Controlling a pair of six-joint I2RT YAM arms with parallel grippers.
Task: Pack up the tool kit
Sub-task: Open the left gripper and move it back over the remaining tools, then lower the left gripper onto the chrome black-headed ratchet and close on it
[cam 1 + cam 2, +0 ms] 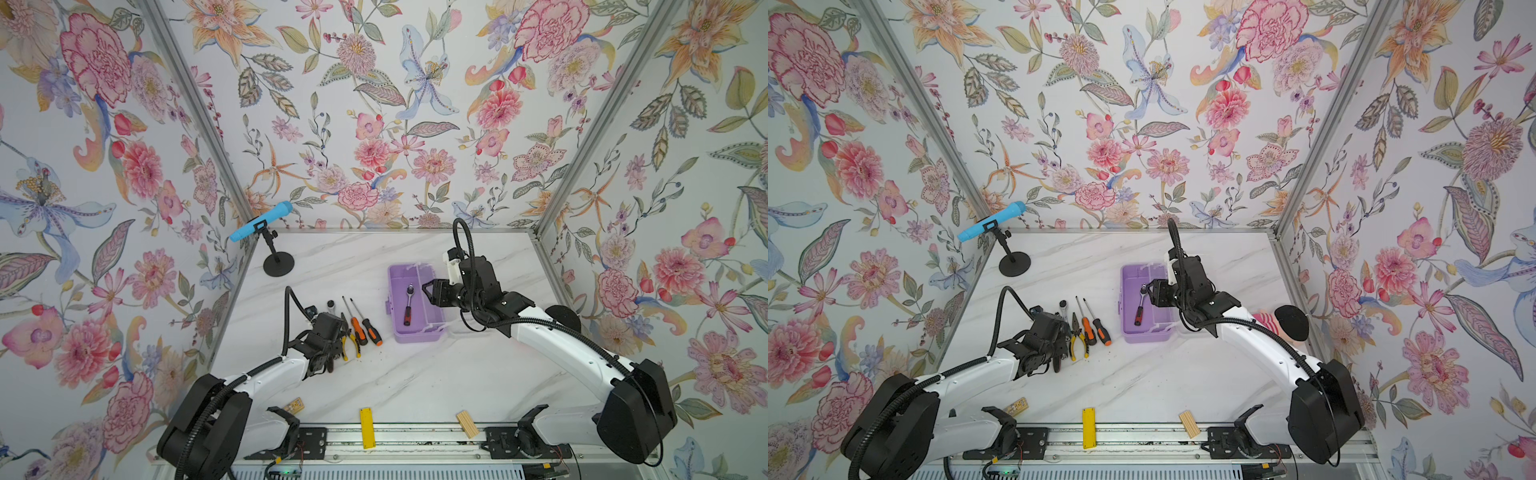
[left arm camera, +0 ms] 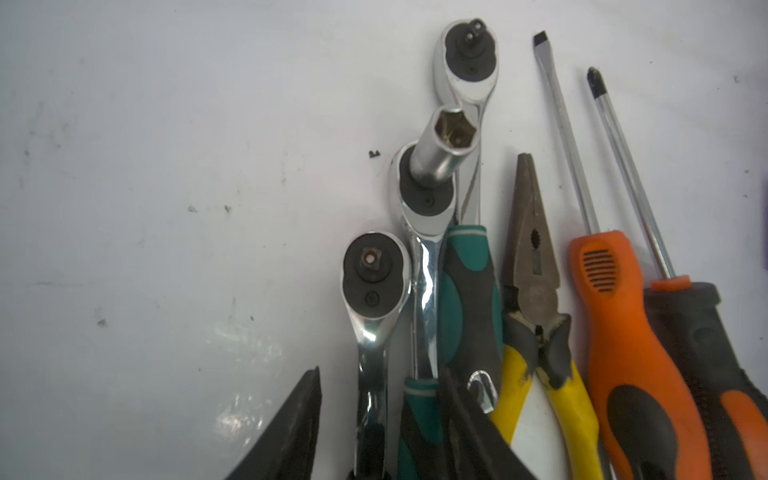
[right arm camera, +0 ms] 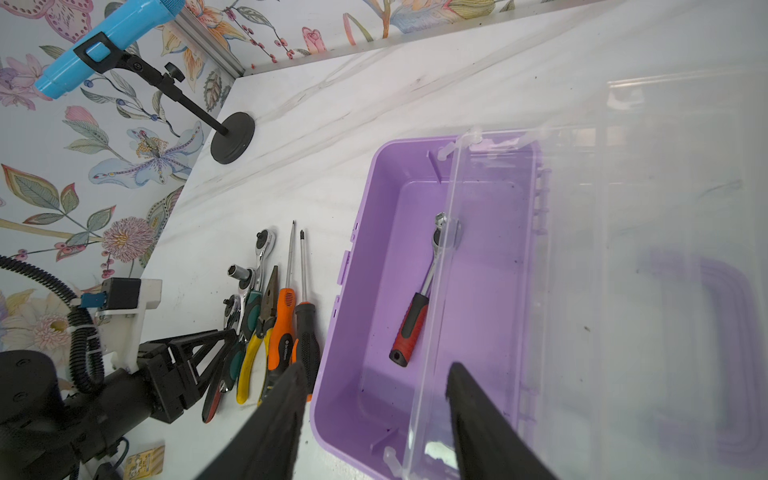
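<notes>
Fetching the next tool — left gripper [image 2: 380,374] straddles two ratchets [image 2: 422,266] left of centre, jaws part-open, nothing clamped yet; closing should follow. Lilac case [image 1: 417,334] sits right of centre, right gripper [image 3: 376,368] gaping empty above.

Both top views look steeply down from above the near edge onto the whole table [image 1: 415,374], the left wrist view sits close over the pliers [image 2: 532,270], and the right wrist view, farther off, shares them beside the case [image 3: 384,216].
</notes>
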